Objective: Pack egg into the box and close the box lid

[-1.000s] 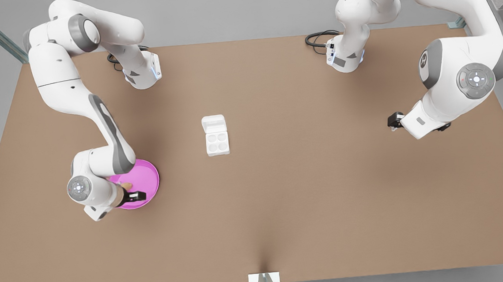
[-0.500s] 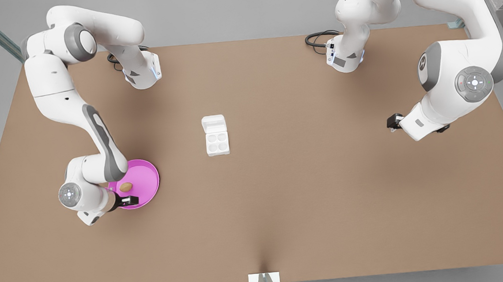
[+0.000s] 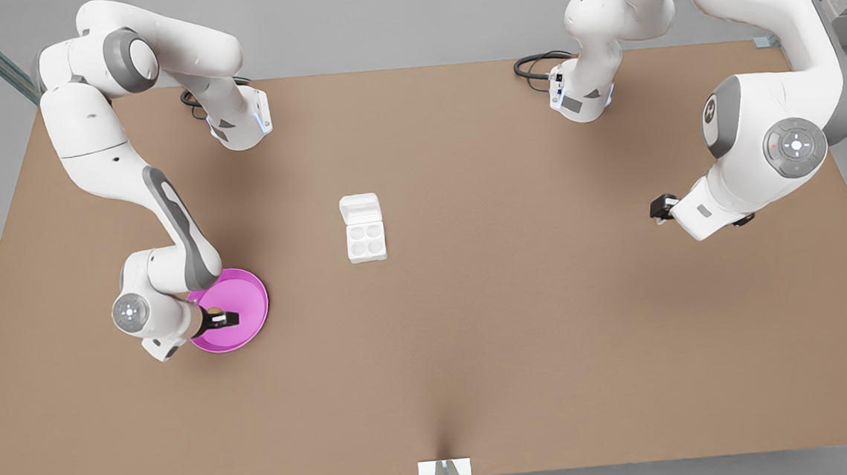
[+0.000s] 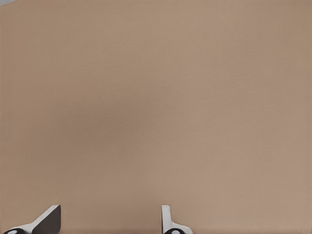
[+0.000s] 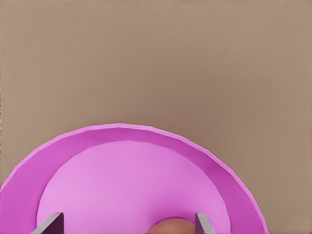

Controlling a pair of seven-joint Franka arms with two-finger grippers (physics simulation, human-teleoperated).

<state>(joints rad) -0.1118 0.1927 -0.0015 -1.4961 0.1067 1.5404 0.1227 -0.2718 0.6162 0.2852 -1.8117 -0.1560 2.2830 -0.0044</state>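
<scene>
Egg on the pink plate, carton open

We see the egg (image 5: pixel 170 226) on the pink plate (image 3: pixel 246 309), between the right gripper's (image 3: pixel 224 320) wide jaws. The box (image 3: pixel 366 241) stands apart from the plate on the brown surface (image 3: pixel 519 320), cups empty, the box lid (image 3: pixel 359 208) open. The left gripper (image 3: pixel 661 207) waits far off, jaws wide.

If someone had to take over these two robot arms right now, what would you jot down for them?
Right gripper: open over the pink plate, fingers either side of the egg, not yet gripping.
Left gripper: open, waiting above bare table on the front view's right.
Box: mid-table, four cups empty, box lid open.
Done: nothing packed.
Left: grasp the egg, place it in a cup, close the lid.
</scene>
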